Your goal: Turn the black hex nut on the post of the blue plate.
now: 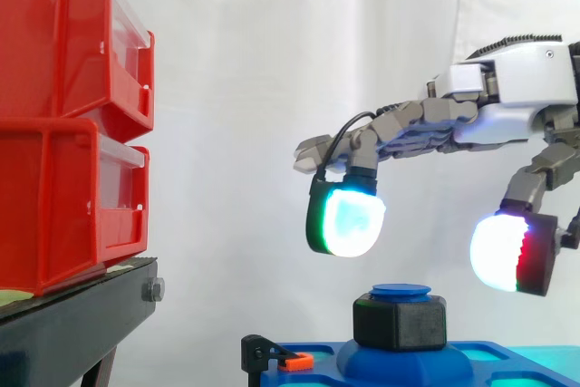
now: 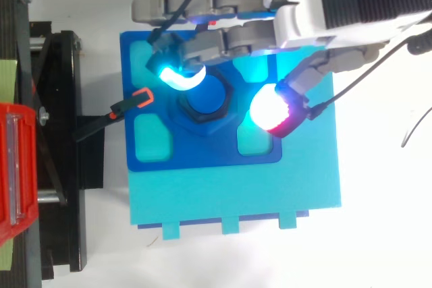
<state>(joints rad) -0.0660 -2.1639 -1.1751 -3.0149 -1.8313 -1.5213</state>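
The black hex nut (image 1: pixel 400 321) (image 2: pixel 202 110) sits on the blue post (image 1: pixel 401 292) of the blue plate (image 1: pixel 453 364) (image 2: pixel 202 156). My hand (image 1: pixel 507 88) (image 2: pixel 304 11) hovers above it, reaching in from the right. Its fingers are spread and relaxed, holding nothing. One cyan-green fingertip (image 1: pixel 346 217) hangs just above and left of the nut. A white-red pad (image 1: pixel 509 253) hangs to the nut's right. Neither touches the nut.
Red bins (image 1: pixel 68 124) are stacked on a black stand (image 1: pixel 72 324) at the left. A black clamp with an orange tip (image 2: pixel 138 99) grips the plate's left edge. The plate rests on a cyan base (image 2: pixel 236 193).
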